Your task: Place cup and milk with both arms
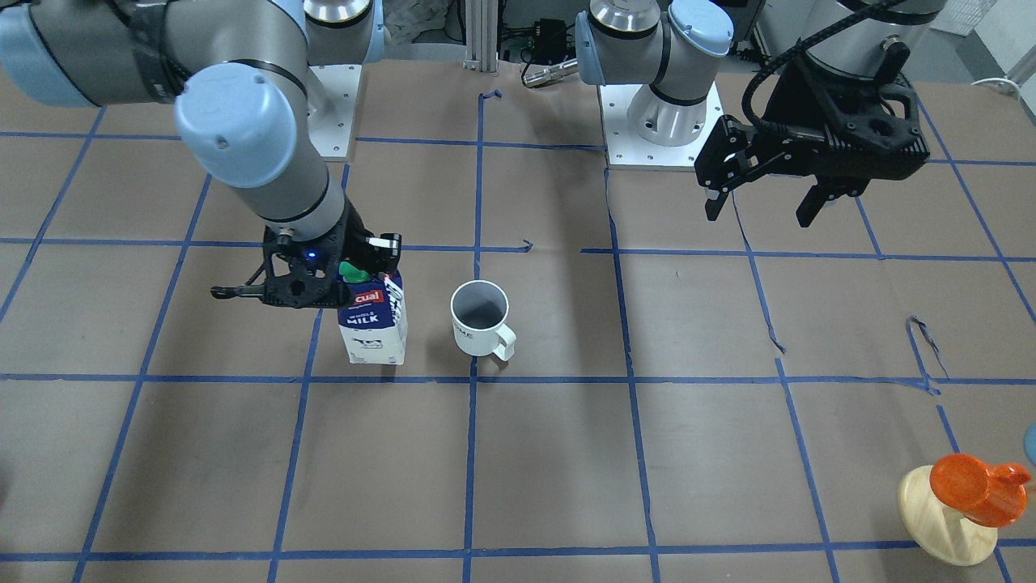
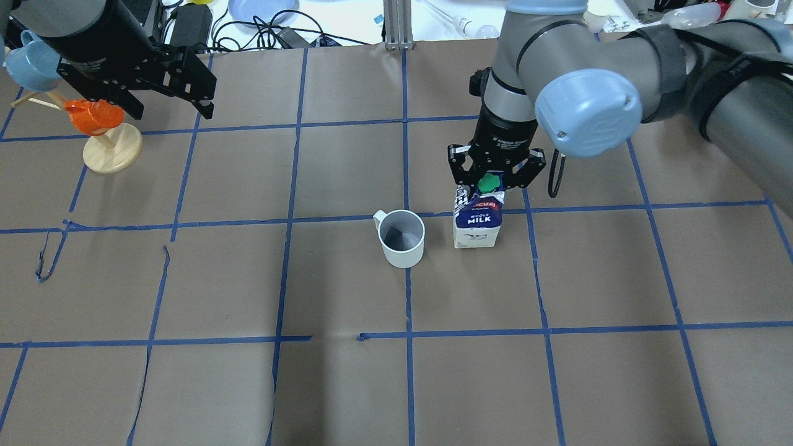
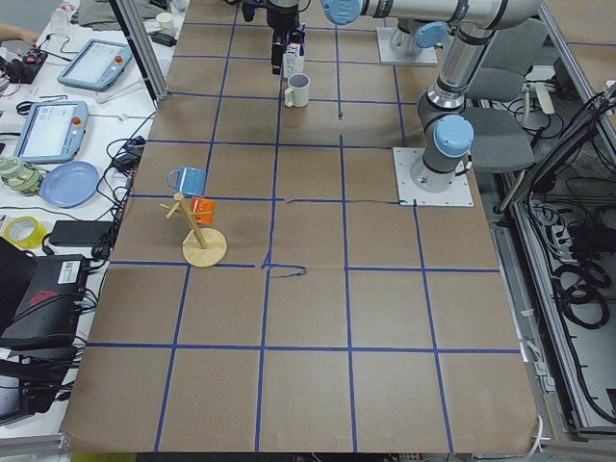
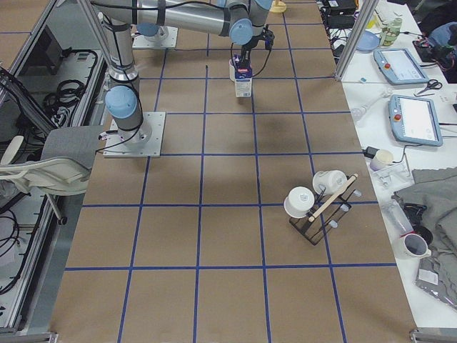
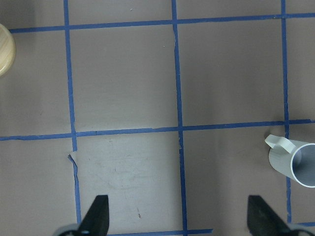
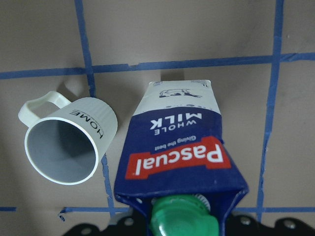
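The white mug (image 1: pixel 479 317) stands upright on the brown table near the middle, with its handle toward the operators' side. It also shows in the overhead view (image 2: pixel 403 238) and both wrist views (image 5: pixel 295 164) (image 6: pixel 64 142). The blue and white milk carton (image 1: pixel 372 324) (image 2: pixel 477 226) (image 6: pixel 177 132) hangs from my right gripper right beside the mug, not touching it. My right gripper (image 2: pixel 494 184) is straight over the carton, shut on its gable top by the green cap; the fingertips are hidden. My left gripper (image 1: pixel 761 214) (image 2: pixel 168 114) is open and empty, raised far from both.
A wooden stand (image 2: pixel 113 155) carries an orange cup (image 2: pixel 93 116) (image 1: pixel 975 486) and a blue cup (image 2: pixel 28 68), below and beside my left gripper. The arm bases (image 1: pixel 664 121) stand at the robot's edge. A rack with white mugs (image 4: pixel 314 204) stands at the table's right end.
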Action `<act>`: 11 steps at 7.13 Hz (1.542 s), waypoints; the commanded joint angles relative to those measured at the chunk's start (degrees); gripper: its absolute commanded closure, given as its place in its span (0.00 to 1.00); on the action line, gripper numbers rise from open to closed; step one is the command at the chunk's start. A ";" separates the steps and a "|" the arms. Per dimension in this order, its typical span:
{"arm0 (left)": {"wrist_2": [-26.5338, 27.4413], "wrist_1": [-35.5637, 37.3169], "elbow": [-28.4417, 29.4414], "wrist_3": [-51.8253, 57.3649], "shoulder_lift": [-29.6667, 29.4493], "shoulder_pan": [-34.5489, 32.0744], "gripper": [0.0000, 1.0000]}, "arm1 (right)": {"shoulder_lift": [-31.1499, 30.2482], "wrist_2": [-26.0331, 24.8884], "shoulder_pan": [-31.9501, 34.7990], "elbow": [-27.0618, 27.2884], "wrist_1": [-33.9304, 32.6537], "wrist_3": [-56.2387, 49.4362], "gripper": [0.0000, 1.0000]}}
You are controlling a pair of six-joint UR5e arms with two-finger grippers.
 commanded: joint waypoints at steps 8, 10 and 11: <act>0.00 0.02 -0.11 -0.18 0.19 -0.01 0.00 | 0.35 -0.56 1.29 1.15 -2.86 0.42 0.00; 0.00 0.02 -0.20 -0.18 0.19 -0.01 0.00 | -1.49 -4.76 0.23 -5.50 -1.72 -1.32 0.00; 0.00 -0.07 -0.20 -0.18 0.19 -0.01 0.00 | -1.58 -5.22 -0.38 -9.37 1.42 -1.51 0.00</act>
